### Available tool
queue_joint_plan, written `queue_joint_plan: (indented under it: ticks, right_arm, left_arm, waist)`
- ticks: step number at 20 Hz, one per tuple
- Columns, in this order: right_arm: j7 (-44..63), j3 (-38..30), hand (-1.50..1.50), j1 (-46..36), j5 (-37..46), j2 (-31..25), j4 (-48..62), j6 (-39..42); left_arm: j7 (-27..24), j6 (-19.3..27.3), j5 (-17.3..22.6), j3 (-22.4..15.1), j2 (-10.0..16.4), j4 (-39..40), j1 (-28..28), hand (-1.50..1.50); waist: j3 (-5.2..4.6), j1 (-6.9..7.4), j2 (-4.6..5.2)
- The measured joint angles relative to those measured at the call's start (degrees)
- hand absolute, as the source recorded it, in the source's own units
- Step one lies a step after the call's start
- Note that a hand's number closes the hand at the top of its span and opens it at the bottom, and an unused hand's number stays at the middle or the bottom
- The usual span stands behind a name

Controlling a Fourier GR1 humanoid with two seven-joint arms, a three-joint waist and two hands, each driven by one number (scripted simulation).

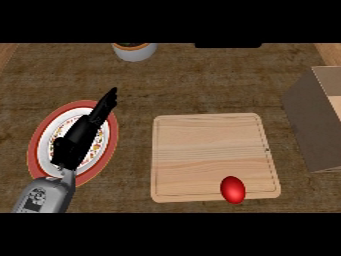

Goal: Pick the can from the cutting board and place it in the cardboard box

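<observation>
Red can (233,189) sits on the cutting board (210,145); left of that board, the left robot hand (75,141) has straight fingers, holding nothing.

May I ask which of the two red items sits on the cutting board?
The red can, at the cutting board's near edge; the red-rimmed plate lies beside it, under the left hand.

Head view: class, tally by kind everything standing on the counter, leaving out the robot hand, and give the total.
Red can: 1
Rectangular wooden cutting board: 1
Round red-rimmed white plate: 1
Brown cardboard box: 1
White round pot: 1
Dark shape at the top edge: unclear, not counted
Total: 5
</observation>
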Motion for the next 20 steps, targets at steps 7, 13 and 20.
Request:
queue_joint_plan:
  ticks: [7,13,20]
  right_arm:
    - [5.23,7.89,1.5,-13.57,6.54,0.54,7.24,-1.24]
    - [6.33,17.67,1.5,-25.58,15.91,2.68,14.74,-3.44]
    - [5.38,26.82,1.5,-38.93,26.15,10.05,28.35,-4.83]
  left_arm:
    - [1.4,-0.94,-0.98,-0.01,-1.45,0.28,-2.03,0.0]
    - [0.38,-1.48,-1.95,0.51,-2.18,1.73,-2.87,0.0]
    - [-0.95,-3.18,-1.89,1.48,-1.78,1.75,-1.78,0.0]
  waist:
    - [0.04,1.43,0.26]
    - [0.04,2.04,0.39]
    - [0.07,2.46,0.5]
